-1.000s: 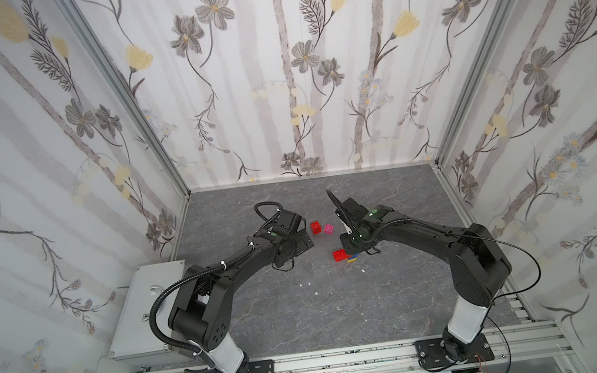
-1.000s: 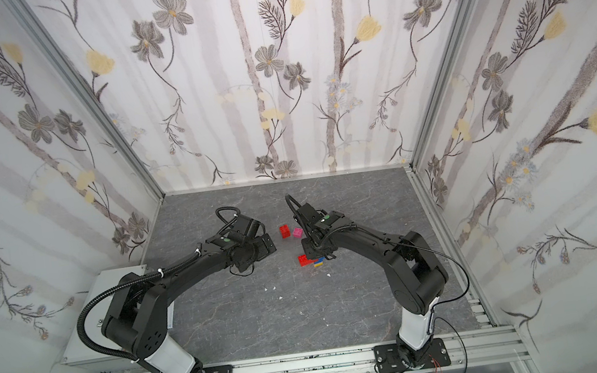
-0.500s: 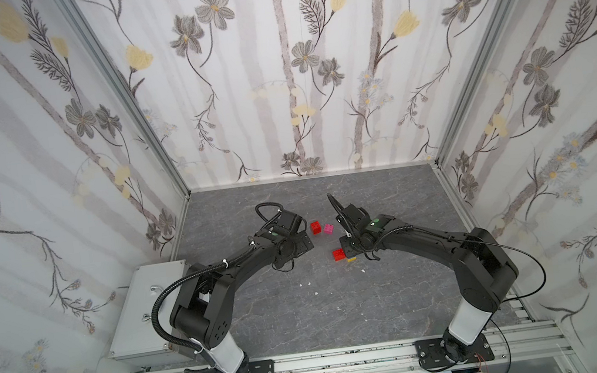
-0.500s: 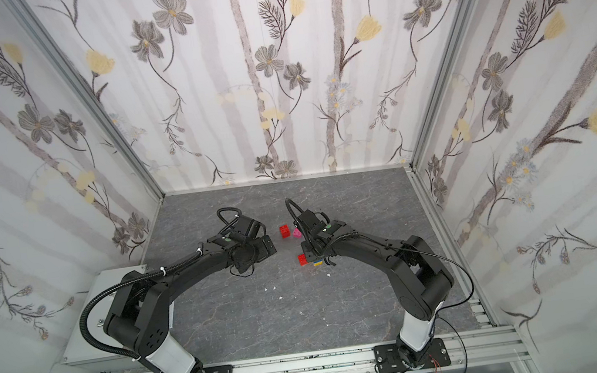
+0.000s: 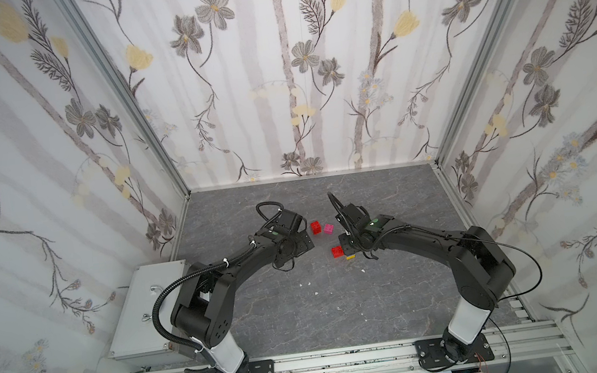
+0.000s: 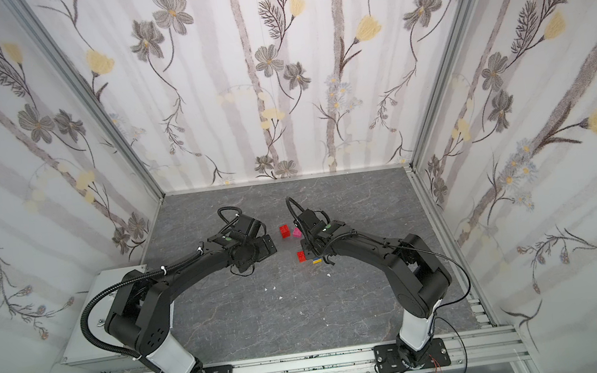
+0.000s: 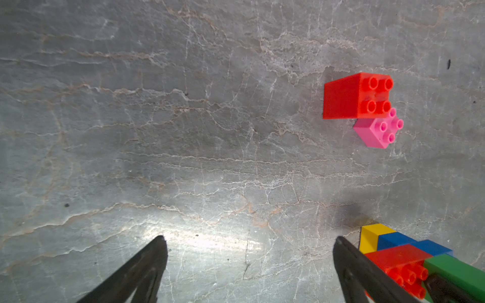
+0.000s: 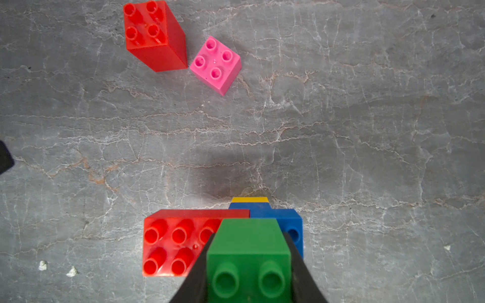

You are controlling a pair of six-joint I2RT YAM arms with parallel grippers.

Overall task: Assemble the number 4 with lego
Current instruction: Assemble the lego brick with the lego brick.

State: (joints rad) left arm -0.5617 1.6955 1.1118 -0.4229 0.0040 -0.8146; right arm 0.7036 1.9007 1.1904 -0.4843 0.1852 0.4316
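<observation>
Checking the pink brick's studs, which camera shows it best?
Right wrist view: the pink brick shows whole, studs up. Left wrist: smaller, beside the loose red brick. In both top views it is tiny.

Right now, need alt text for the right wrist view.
The right gripper has its jaws shut on a green brick joined to a long red brick, blue bricks and a yellow brick. Beyond them on the grey table sit a loose red brick and a pink brick, side by side.
</observation>
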